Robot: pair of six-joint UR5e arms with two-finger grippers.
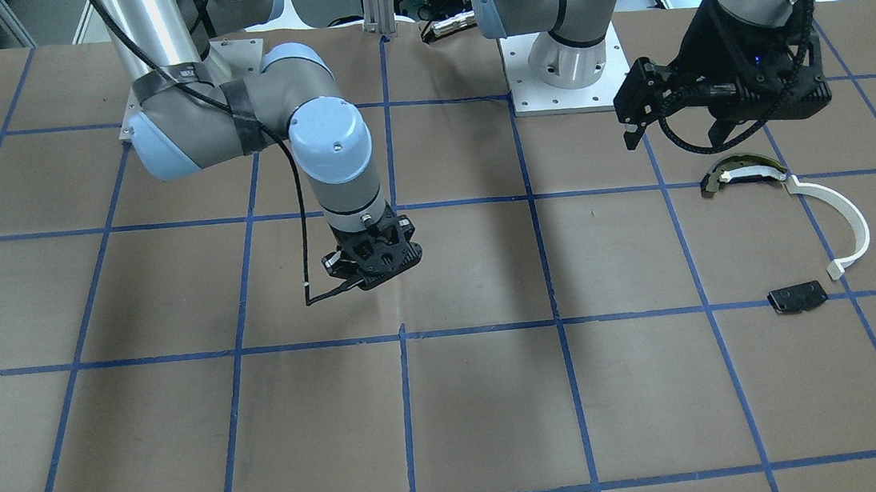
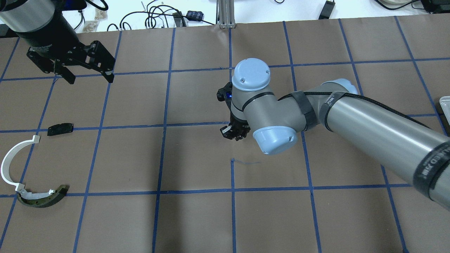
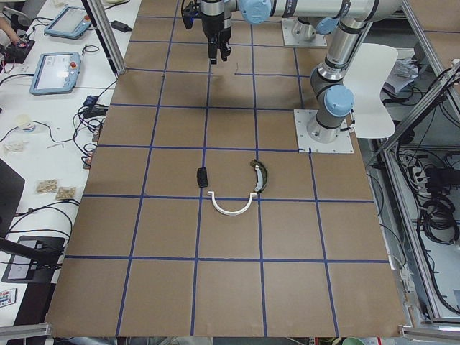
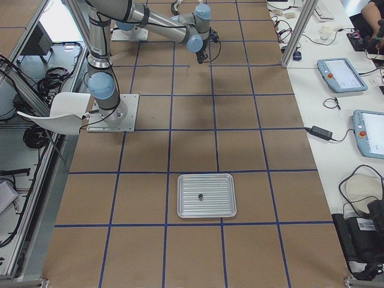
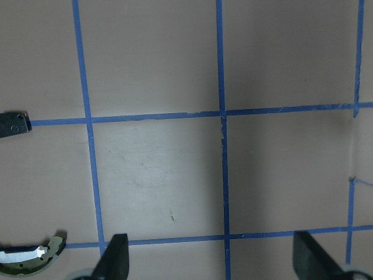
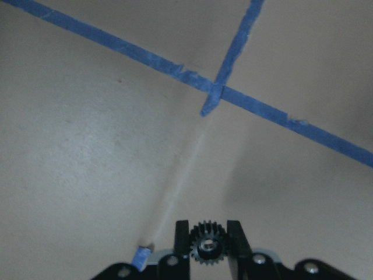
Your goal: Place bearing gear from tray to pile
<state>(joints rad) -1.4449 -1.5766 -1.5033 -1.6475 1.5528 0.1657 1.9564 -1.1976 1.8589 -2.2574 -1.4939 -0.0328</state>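
Note:
My right gripper [image 6: 208, 236] is shut on a small black toothed bearing gear [image 6: 208, 240] held between its fingertips. It hangs over the table's middle [image 1: 372, 264], above a blue tape crossing [image 2: 235, 133]. The pile lies at my left: a white arc strip [image 1: 837, 215], a dark curved piece with a cream band [image 1: 736, 173] and a flat black plate [image 1: 797, 297]. My left gripper [image 1: 677, 138] is open and empty, raised just beyond the pile [image 2: 90, 78]. The metal tray [image 4: 206, 195] is far off on my right.
A small dark part [image 4: 200, 195] sits in the tray. The brown table has a blue tape grid. The arm base plates [image 1: 566, 73] are at the robot's edge. Cables and tablets lie on the white bench beyond the table [image 2: 158, 15].

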